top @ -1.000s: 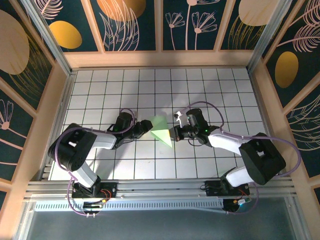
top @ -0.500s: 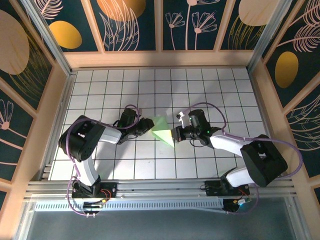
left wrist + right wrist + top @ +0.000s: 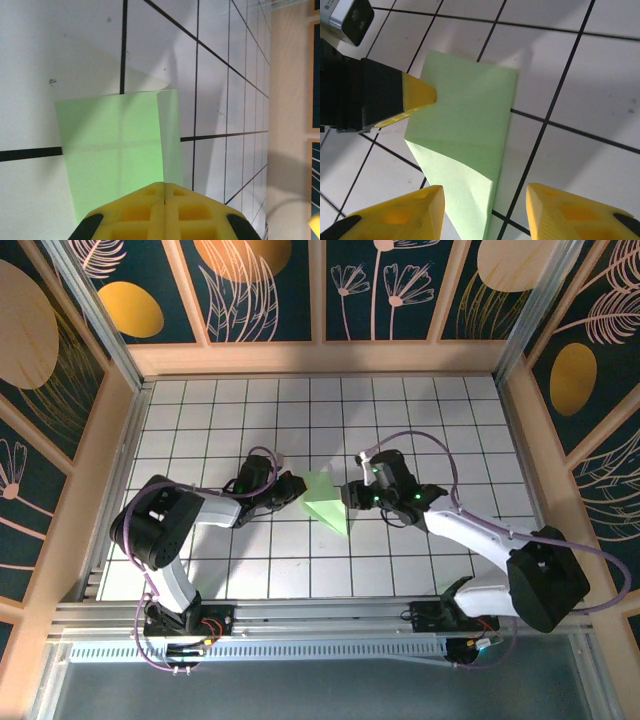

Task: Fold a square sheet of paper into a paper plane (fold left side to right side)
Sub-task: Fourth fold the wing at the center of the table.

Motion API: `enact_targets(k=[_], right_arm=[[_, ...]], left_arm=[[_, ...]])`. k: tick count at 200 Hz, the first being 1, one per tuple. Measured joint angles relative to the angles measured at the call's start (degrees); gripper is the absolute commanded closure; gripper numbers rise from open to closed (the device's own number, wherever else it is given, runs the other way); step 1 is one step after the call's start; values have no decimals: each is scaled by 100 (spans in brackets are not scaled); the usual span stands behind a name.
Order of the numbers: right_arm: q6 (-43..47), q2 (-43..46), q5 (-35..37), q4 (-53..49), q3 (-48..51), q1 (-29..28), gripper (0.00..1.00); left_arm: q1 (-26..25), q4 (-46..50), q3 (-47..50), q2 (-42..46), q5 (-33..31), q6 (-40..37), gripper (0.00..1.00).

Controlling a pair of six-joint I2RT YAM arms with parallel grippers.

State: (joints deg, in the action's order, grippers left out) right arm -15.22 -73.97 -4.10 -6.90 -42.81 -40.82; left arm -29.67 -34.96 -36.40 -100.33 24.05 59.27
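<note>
Pincer roles have swapped over the last second. The left pincer [image 3: 164, 187], which stood spread beside the paper, is now pressed together, and its yellow tips appear to pinch the left edge of the square sheet of paper [image 3: 465, 115]. The right pincer [image 3: 485, 200], which was clamped on the sheet's right side, now stands spread, one finger on either side of the sheet's pointed near end and touching neither face.

The sheet lies near the middle of the desk [image 3: 200, 420], a little toward the near edge, between the two arms. It is already partly folded: from above it reads as a slim green wedge with its point toward the near edge, and the right wrist view shows an overlapping flap along one side.

My reading is that this is a hand-over of the hold. The left side now anchors the paper, so the right arm is free to reposition, likely for pressing a crease or taking a new edge. The plane itself is not yet finished
</note>
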Motion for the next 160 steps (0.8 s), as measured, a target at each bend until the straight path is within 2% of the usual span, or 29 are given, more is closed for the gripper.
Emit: enact_targets(k=[32,68,111,160], right_arm=[[-190,-420,1270,-649,-560,-1141,52],[-503,-1447,2332,-1189,-964,-1950,45],[-664,-2350,3018,-1521,-1399,-2341,45],[-682,-2861,3429,-1609,-1652,-2472,46]], left_arm=[[0,50,0,79,17,2,100],[0,125,0,79,72,4,100],[-9,223,-2,79,105,4,100],[-13,313,-7,133,103,2,100]])
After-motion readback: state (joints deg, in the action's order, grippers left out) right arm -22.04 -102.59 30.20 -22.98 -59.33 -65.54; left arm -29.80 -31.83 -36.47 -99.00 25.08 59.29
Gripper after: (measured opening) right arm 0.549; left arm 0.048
